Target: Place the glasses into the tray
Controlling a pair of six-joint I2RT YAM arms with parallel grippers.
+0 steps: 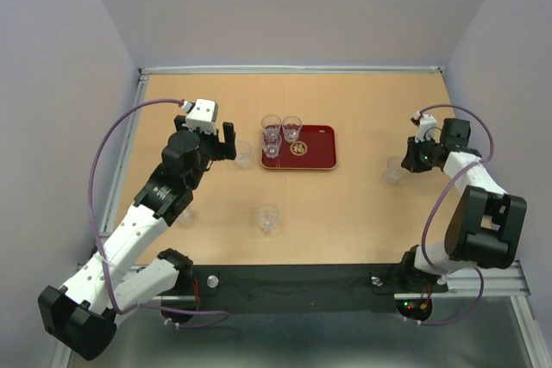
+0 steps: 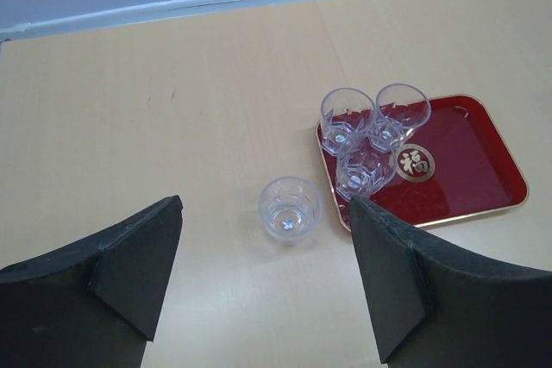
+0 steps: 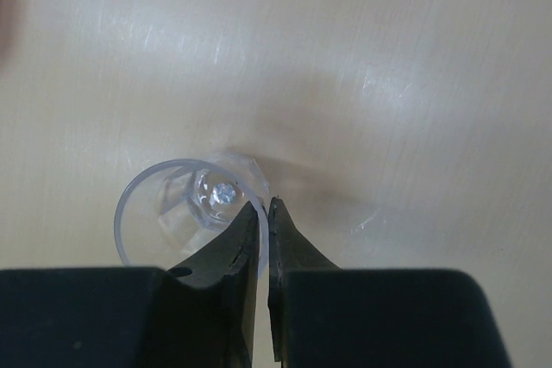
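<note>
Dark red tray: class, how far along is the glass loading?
Done: three small clear tumblers stand in the dark red rectangular tray. In hand: right pincer pinches a fourth tumbler's rim. Left: at least one tumbler before the open left pincer, another mid-table.

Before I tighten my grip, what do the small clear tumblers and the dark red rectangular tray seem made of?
Small clear tumblers: colourless, see-through, faceted bases with bright glints; glass or hard clear plastic, cannot tell which. Dark red rectangular tray: smooth, fairly glossy, thin gold rim line and emblem; probably lacquered plastic or wood.
</note>
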